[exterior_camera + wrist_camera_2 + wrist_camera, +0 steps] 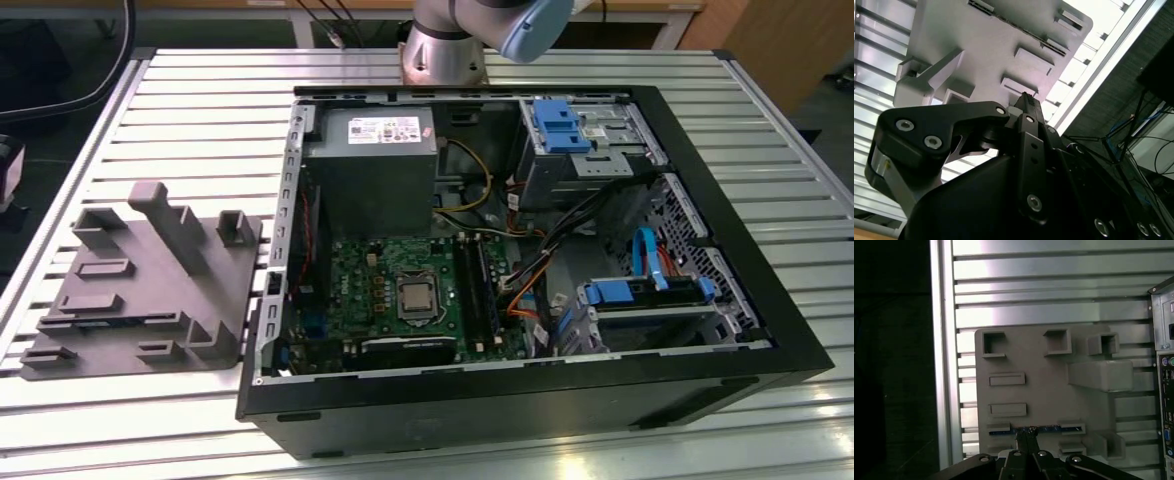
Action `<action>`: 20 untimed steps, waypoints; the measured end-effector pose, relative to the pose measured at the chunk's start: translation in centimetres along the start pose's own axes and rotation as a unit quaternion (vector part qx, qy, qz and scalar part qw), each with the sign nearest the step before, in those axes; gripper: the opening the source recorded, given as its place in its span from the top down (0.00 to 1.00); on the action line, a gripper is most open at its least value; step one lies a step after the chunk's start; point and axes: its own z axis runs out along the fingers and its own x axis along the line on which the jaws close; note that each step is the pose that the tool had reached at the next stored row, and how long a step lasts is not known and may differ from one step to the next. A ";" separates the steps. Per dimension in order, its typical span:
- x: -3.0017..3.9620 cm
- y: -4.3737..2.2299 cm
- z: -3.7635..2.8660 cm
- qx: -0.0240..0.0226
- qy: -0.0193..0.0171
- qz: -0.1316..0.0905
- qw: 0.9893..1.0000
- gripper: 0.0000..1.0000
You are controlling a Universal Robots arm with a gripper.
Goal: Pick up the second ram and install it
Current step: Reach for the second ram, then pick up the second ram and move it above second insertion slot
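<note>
slatted table (174,110) is showing bare ribbed metal, glaring in spots. grey fixture tray (134,300) is looking like matt, smooth plastic. pc case (534,415) is reading matt black; gripper (1026,100) is looking satin black, screws shining.

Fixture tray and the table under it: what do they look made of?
The fixture tray looks like moulded or printed plastic: uniform matte grey, blocky raised shapes, no glare. The table looks like bare metal, probably aluminium: silvery parallel slats with bright reflections.
</note>
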 end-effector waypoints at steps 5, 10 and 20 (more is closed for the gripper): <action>0.00 -0.02 0.11 0.000 0.000 0.000 1.000 0.89; 0.00 -0.02 0.11 0.000 0.000 0.000 1.000 0.89; 0.00 -0.02 0.11 0.000 0.001 -0.014 1.000 0.89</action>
